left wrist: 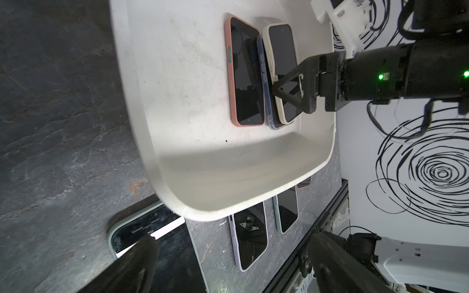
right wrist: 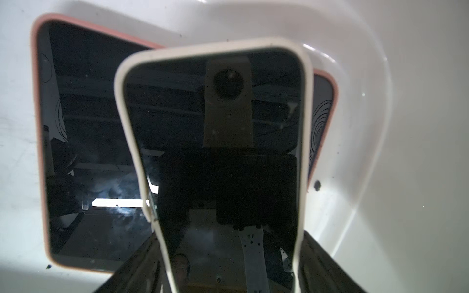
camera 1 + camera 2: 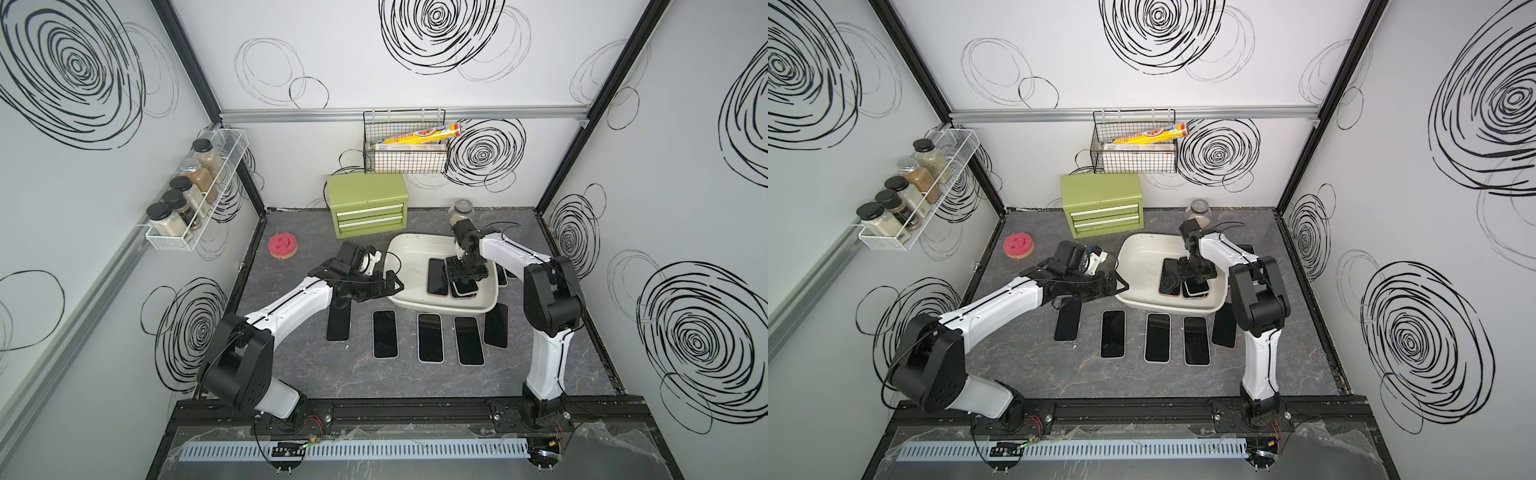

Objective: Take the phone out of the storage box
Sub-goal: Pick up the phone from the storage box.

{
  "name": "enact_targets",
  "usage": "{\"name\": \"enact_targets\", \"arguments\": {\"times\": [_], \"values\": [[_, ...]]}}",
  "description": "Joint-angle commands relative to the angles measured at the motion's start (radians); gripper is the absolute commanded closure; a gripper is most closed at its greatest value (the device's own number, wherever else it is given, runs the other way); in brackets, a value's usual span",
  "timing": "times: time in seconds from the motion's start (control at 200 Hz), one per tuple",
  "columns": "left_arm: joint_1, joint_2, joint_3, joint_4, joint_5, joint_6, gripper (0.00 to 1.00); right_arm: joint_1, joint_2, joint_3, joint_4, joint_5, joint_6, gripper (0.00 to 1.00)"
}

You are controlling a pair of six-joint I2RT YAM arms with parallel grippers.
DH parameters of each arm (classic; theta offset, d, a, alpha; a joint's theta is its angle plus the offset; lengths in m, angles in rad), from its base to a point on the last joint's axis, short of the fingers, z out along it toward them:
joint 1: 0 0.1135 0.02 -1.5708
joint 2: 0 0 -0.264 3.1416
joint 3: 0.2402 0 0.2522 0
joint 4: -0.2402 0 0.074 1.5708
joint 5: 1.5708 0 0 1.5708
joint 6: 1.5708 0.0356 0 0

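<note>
Right end effector (image 3: 464,277) down over the cream-cased phone (image 1: 281,43) in the storage box (image 3: 409,253).
In both top views it stands inside the box, with the left end effector (image 3: 384,289) outside, near the rim. In the left wrist view the left jaws are spread wide and empty, and the phone rests on a blue-cased phone (image 1: 262,76). In the right wrist view the fingers (image 2: 134,271) flank its long edges, the jaws across its width. They appear to pinch it.

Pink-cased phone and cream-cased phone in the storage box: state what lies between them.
A blue-cased phone, partly under the cream-cased phone and beside the pink-cased phone; the left wrist view shows it.
</note>
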Motion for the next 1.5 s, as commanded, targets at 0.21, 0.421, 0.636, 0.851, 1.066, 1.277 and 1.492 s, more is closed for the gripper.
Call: {"name": "enact_targets", "arguments": {"times": [0.21,0.421,0.636,0.851,1.066,1.277,1.492], "values": [[-0.117,-0.039,0.021,0.295,0.064,-0.134,0.01,-0.007,-0.089,0.202,-0.139,-0.102,0.065,0.67],[-0.162,-0.02,-0.031,0.528,-0.024,-0.275,0.01,-0.007,-0.119,0.251,-0.185,-0.209,0.105,0.7],[-0.195,0.061,-0.01,0.704,-0.068,-0.301,0.01,-0.006,-0.157,0.235,-0.18,-0.308,0.146,0.71],[-0.237,0.145,0.019,0.767,-0.071,-0.26,0.01,-0.006,-0.166,0.225,-0.183,-0.373,0.157,0.71],[-0.263,0.196,0.037,0.789,-0.122,-0.259,0.01,-0.006,-0.176,0.202,-0.178,-0.423,0.164,0.72],[-0.273,0.258,0.09,0.777,-0.15,-0.259,0.01,-0.006,-0.182,0.205,-0.178,-0.454,0.17,0.73],[-0.277,0.311,0.122,0.779,-0.155,-0.275,0.04,-0.005,-0.194,0.181,-0.168,-0.483,0.174,0.73]]}}
